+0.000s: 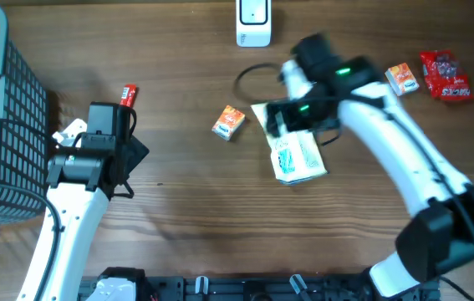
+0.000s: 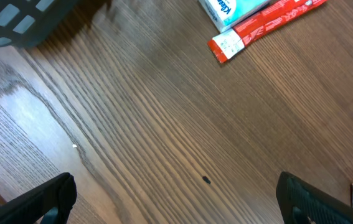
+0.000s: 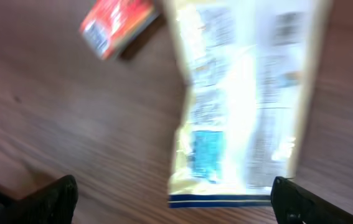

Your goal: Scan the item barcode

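Fingers (image 3: 50, 200) of the right gripper (image 3: 173, 186) stand spread wide at the two lower corners of the right wrist view, nothing pinched between them. Cream snack packet (image 3: 244, 106) lies flat on the wooden table (image 3: 51, 112) right below and ahead, near short edge about level with the fingertips and shifted toward the finger at frame right. Cannot tell whether it touches either finger, frame is blurred. Packet long axis runs straight away from the wrist, crosswise to the line between the fingers, so the jaws straddle its width, not its length. Print side faces up but is too smeared to find a barcode. Small orange box (image 3: 117, 25) sits just beside the packet's far left corner. Overhead view: right arm hangs over the packet's far end, rest of the packet sticks out toward the robot base. White scanner (image 1: 253, 22) stands well beyond at the far table edge, up and slightly left of the gripper, so that is the likely direction for the carry. Left gripper (image 2: 176, 183) also spread and empty, only bare wood under it, well apart on the left near the basket (image 1: 2, 125) and a red sachet (image 1: 128, 94). Right arm is clearly nearer, so pick and presentation look like its job
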`<action>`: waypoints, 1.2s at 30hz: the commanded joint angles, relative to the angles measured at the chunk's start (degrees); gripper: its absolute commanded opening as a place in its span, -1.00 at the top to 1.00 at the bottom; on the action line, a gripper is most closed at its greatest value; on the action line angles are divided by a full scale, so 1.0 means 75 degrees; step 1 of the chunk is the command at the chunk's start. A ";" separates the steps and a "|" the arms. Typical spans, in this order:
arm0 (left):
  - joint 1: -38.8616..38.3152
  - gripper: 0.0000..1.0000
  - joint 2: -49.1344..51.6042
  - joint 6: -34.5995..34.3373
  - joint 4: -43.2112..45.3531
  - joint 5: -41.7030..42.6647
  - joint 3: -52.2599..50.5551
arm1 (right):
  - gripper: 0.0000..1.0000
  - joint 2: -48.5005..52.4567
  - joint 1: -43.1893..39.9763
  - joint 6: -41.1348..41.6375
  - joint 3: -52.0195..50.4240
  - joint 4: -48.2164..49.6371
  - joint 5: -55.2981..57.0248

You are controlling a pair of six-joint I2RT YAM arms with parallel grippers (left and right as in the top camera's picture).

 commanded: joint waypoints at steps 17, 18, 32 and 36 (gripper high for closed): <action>0.0041 -1.00 0.0041 -0.0128 0.0090 -0.0070 0.0067 | 0.91 -0.0111 -0.1993 0.0230 -0.3864 0.4744 -0.4086; 0.0044 -1.00 0.0041 -0.0131 0.0111 -0.0029 0.0067 | 0.91 -0.0096 -0.1807 0.0446 -0.4074 0.5138 -0.4033; 0.0041 -1.00 0.0041 -0.0128 0.0119 0.0099 0.0067 | 0.92 0.1734 -0.1282 0.2043 -0.5144 0.5231 -0.4272; 0.0041 -1.00 0.0041 -0.0125 0.0087 0.0099 0.0067 | 0.91 0.1775 -0.1279 0.1658 -0.5141 0.4896 -0.5170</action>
